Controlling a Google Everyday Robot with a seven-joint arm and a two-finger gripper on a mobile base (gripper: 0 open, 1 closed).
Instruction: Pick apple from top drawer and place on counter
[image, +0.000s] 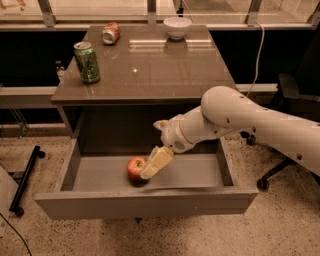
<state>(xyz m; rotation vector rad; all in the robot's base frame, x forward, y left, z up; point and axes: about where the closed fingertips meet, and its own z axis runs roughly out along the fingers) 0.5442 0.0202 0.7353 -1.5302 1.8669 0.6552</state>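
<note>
The red apple (134, 167) with yellowish patches lies on the floor of the open top drawer (200, 172), left of its middle. My gripper (153, 165) reaches down into the drawer from the right on the white arm. Its cream fingers (159, 160) are open over the apple's right side and cover part of it. The glossy grey-brown counter (150, 65) is above the drawer.
A green can (87, 62) stands on the counter's left front. A crushed red-and-white can (110, 33) lies at the back left. A white bowl (177, 27) sits at the back right. An office chair base (280, 167) is on the right, a black stand (25, 180) on the left.
</note>
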